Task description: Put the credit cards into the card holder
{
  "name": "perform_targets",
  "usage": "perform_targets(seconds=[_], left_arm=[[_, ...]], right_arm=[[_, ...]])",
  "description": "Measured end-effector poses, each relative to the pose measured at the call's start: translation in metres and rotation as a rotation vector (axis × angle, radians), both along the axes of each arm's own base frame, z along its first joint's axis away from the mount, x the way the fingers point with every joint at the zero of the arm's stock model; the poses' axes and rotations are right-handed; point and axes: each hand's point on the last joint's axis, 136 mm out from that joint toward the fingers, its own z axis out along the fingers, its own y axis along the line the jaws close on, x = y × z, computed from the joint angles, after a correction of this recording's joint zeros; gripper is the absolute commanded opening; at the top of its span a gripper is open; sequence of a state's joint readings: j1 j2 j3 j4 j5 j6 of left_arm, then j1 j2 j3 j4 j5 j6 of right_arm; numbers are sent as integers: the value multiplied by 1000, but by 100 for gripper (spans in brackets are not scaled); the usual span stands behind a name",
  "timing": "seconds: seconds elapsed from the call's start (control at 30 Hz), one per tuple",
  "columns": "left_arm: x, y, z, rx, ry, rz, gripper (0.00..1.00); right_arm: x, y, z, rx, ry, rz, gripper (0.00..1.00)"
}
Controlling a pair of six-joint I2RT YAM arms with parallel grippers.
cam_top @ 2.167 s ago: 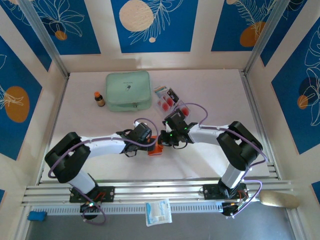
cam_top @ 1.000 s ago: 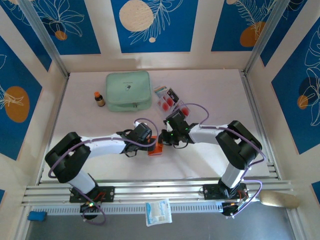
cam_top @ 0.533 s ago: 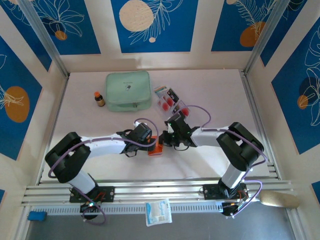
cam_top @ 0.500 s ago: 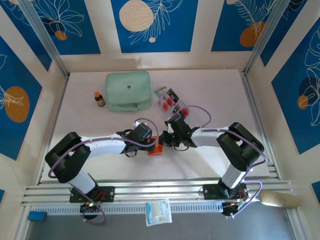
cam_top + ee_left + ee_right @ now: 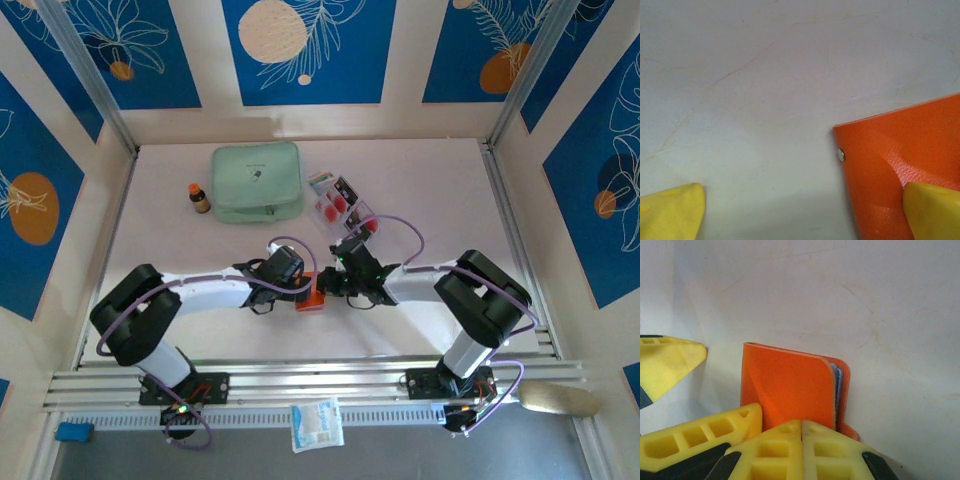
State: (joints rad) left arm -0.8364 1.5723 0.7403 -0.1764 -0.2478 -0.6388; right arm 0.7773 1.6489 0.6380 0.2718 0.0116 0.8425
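The orange card holder [image 5: 312, 293] lies on the white table between my two grippers, its cover partly lifted. In the right wrist view the card holder [image 5: 790, 390] stands just past my right gripper [image 5: 801, 432], which is shut with its fingertips pressed together against the cover; greyish sleeves show at its right edge. My left gripper [image 5: 802, 212] is open, straddling the holder's [image 5: 900, 150] left edge, and its right fingertip [image 5: 932, 210] rests on the orange cover. A clear plastic case with red and black things in it lies behind the grippers next to the pouch.
A mint-green zip pouch [image 5: 257, 181] and a small brown bottle [image 5: 199, 197] stand at the back left. A striped packet [image 5: 320, 180] lies by the plastic case. A white sachet [image 5: 317, 424] sits on the front rail.
My right wrist has turned slightly. The left arm and the holder have stayed where they were.
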Motion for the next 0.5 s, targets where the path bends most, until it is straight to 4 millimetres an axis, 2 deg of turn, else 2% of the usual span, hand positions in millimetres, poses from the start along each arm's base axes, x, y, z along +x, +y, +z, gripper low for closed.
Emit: perform_targets(seconds=[0.5], left_arm=[[0, 1, 0, -2, 3, 9, 100]], right_arm=[[-4, -1, -3, -32, -97, -41, 0]])
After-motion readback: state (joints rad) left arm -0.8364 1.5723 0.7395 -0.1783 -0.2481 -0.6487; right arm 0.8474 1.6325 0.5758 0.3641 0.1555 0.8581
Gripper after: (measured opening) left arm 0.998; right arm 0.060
